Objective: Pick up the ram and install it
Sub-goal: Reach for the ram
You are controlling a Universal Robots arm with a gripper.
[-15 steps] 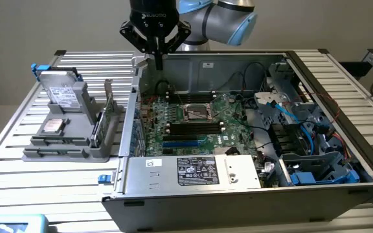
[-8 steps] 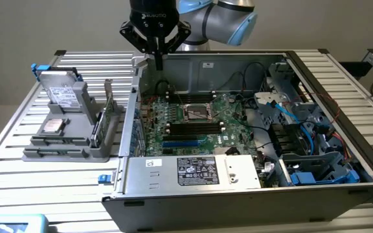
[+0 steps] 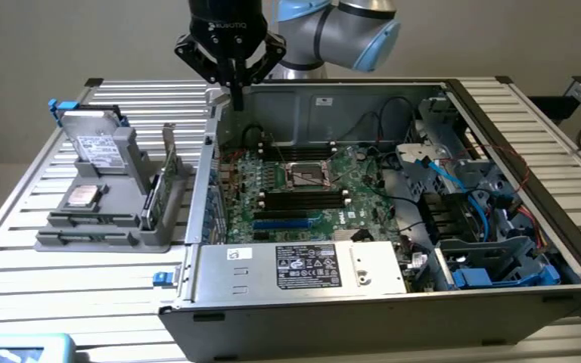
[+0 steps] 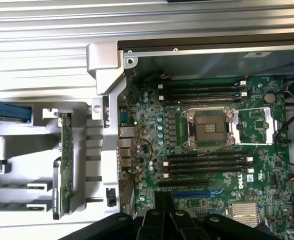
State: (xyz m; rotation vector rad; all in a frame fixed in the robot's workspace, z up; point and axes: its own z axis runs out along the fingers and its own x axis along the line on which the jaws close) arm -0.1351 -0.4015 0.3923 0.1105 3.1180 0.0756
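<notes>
The ram [image 3: 151, 201] stands on edge in a grey holder [image 3: 99, 231] on the table, at the exterior view's left of the open computer case; in the wrist view the ram [image 4: 61, 192] is a thin dark strip in the holder [image 4: 89, 165]. My gripper [image 3: 236, 97] hangs shut with nothing in it above the case's back corner, apart from the ram. Its dark fingers [image 4: 164, 200] point down over the motherboard [image 4: 202, 150]. Black memory slots [image 4: 207, 164] lie beside the bare processor socket [image 4: 209, 127].
A taller green card [image 3: 169, 159], a silver hard drive and a small silver processor chip share the holder. The case wall [image 3: 208, 174] rises between the holder and the motherboard [image 3: 301, 189]. A power supply [image 3: 301, 268] and cables [image 3: 452, 197] fill the case's front and right.
</notes>
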